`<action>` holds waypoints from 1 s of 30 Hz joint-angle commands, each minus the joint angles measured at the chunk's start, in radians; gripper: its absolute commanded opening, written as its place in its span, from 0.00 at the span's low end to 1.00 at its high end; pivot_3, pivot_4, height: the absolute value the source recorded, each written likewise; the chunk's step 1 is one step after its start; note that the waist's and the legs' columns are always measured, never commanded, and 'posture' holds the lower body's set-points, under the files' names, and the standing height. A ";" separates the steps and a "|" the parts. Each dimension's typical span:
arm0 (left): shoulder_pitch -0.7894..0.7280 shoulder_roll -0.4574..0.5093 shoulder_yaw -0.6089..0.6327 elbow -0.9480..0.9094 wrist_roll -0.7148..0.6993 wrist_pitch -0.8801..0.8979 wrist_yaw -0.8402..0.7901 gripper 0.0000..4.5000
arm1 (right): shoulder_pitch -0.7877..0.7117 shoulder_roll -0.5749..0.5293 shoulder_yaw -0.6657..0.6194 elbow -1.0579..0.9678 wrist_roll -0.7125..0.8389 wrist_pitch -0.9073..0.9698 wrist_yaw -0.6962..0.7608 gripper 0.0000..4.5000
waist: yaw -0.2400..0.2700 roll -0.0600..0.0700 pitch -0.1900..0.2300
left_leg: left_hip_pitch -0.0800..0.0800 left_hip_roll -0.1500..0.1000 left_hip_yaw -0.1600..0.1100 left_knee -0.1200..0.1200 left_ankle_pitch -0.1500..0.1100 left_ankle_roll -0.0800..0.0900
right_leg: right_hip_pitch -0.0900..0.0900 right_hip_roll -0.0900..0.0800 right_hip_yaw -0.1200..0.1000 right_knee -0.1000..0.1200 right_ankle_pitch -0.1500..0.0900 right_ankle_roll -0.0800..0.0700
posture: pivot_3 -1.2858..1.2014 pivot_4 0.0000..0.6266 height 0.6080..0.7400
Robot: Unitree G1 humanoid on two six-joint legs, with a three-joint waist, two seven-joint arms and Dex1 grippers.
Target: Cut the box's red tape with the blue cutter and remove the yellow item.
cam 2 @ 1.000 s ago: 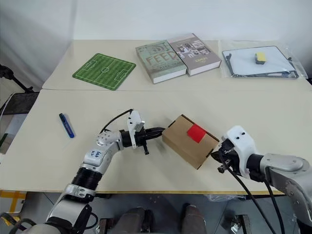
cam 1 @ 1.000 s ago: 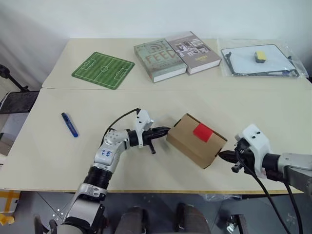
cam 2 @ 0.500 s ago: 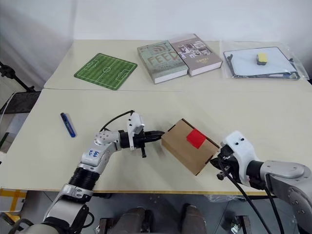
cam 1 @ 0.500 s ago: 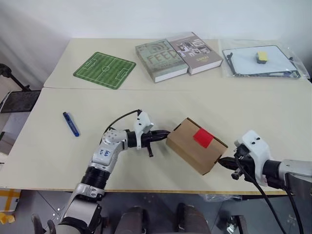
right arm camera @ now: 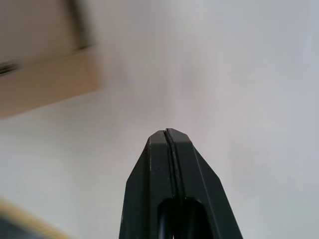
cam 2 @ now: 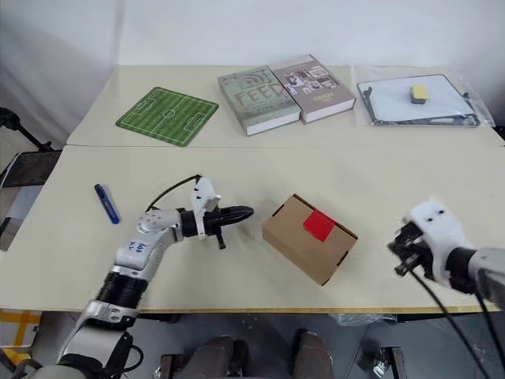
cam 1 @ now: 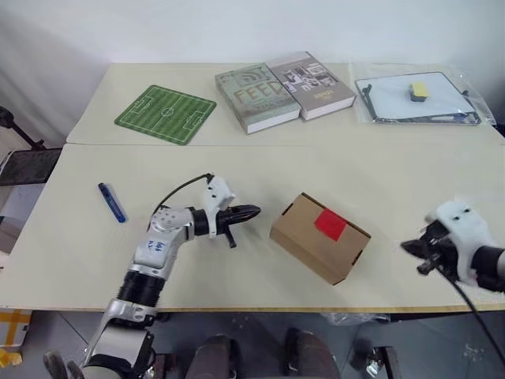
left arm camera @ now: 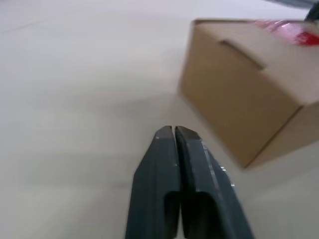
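Cardboard first: I see the box [cam 1: 319, 236], a plain brown matte carton with crisp edges, sitting closed near the front of the smooth cream table [cam 1: 331, 170]. The red tape [cam 1: 330, 224], a glossy squarish patch, lies on its top face. My left gripper [cam 1: 252, 212] points at the box with a gap between them, black tapered fingers pressed together. My right gripper [cam 1: 408, 248] is well clear on the other side, jaws also pressed together. The blue cutter [cam 1: 112, 202], slim and pen-shaped, lies far left.

We see both black two-fingered grippers, left [cam 1: 251, 212] and right [cam 1: 408, 248], now drawn clear of the small brown cardboard box [cam 1: 319, 237], no longer touching its ends.
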 commanded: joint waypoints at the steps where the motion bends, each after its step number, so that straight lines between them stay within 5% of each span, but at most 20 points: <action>1: 0.009 0.025 0.078 -0.104 0.004 0.027 0.103 0.28 | -0.152 -0.020 0.006 0.088 0.019 -0.112 0.051 0.21 | 0.000 0.000 0.000 | 0.000 0.000 0.000 0.000 0.000 0.000 | 0.000 0.000 0.000 0.001 0.000 0.000 | 0.52 0.24 1.00; 11: 0.099 -0.021 0.238 -0.408 0.044 0.138 0.481 0.97 | -0.506 0.110 0.346 0.359 -0.021 -0.448 0.293 0.97 | 0.003 -0.002 0.001 | -0.001 0.000 -0.002 0.000 0.000 0.000 | 0.000 0.000 -0.001 0.000 0.001 0.001 | 0.52 0.24 1.00; 18: 0.205 -0.089 0.408 -0.550 0.154 0.157 0.803 1.00 | -0.693 0.211 0.458 0.578 -0.093 -0.586 0.385 1.00 | 0.002 -0.002 0.001 | -0.001 0.001 -0.001 0.001 0.000 0.000 | 0.000 0.000 -0.001 0.000 0.001 0.001 | 0.52 0.24 1.00; 30: 0.107 -0.227 0.568 -0.569 0.183 0.591 1.075 1.00 | -0.822 0.326 0.540 0.752 -0.181 -0.663 0.462 1.00 | 0.004 -0.003 0.001 | -0.003 0.000 -0.003 0.004 0.000 0.000 | 0.000 0.000 -0.002 0.001 0.001 0.001 | 0.52 0.24 1.00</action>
